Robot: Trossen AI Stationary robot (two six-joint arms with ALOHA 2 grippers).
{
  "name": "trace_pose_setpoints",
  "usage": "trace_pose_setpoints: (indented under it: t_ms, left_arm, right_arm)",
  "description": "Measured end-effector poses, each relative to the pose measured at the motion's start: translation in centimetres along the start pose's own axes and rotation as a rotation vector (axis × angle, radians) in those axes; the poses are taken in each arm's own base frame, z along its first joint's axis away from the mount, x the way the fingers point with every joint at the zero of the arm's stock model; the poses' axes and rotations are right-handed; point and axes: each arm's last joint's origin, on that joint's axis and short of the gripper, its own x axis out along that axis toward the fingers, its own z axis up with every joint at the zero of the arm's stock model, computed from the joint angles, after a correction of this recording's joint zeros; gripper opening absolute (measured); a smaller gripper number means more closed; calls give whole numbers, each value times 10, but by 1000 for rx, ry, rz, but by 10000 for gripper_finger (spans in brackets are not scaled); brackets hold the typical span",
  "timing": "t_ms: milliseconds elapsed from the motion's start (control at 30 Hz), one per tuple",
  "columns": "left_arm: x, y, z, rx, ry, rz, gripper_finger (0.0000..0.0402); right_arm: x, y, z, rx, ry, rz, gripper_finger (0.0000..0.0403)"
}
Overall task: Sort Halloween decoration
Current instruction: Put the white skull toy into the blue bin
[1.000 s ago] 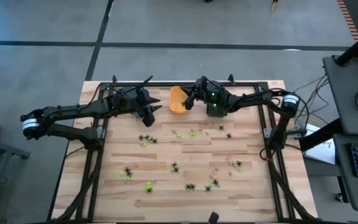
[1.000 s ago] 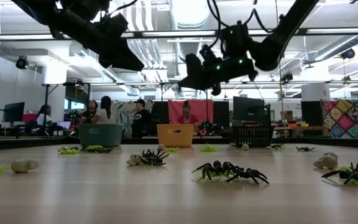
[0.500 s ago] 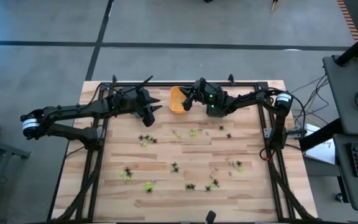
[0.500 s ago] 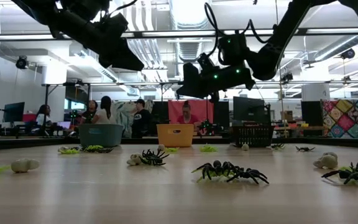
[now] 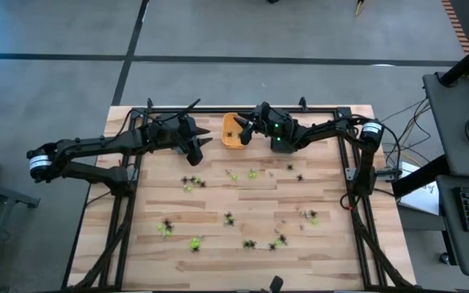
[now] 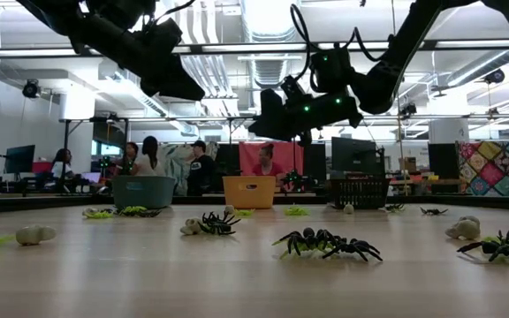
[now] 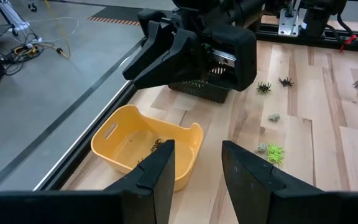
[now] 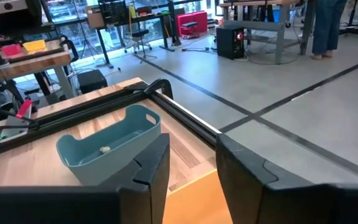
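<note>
Wooden desk [image 5: 243, 207] carries scattered spider figures [image 5: 251, 242] across its middle and near side. Right gripper [image 5: 242, 133], fingers parted and empty, hangs over the orange tray [image 5: 230, 140], which holds one black spider [image 7: 156, 145]. Left gripper [image 5: 199, 146], fingers parted, hovers just beside that tray. Blue tray [image 8: 107, 146] sits at the far edge.

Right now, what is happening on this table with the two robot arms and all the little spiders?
The robot is sorting toy spiders into trays. The right hand hangs open above the orange tray, which already holds a black spider. The left hand waits open beside it, holding nothing. A blue tray has one pale piece inside. Many black spiders and green ones lie scattered on the wooden table.
</note>
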Motion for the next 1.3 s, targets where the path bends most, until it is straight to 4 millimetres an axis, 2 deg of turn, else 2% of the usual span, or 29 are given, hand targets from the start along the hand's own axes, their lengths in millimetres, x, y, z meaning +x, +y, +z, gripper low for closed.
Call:
trace_pose_setpoints:
  t_ms: [300,667,800,967,1100,1300]
  left_arm:
    - [0,0,-5,-38,49,-2,115]
    - [-2,-10,-14,-108,153,-80,115]
    - [-4,-17,-22,-161,238,-100,115]
    - [-13,-27,-39,-383,474,-64,115]
    - [-24,-39,-53,-446,664,-15,115]
    - [-32,-54,-59,-502,740,16,115]
  right_arm:
    - [-10,5,18,35,31,52,128]
    - [-52,29,47,11,288,78,114]
    - [-69,40,54,0,360,102,111]
    - [-84,51,62,-13,393,126,112]
    - [-88,57,65,-29,385,148,108]
    - [-88,57,63,-37,392,147,100]
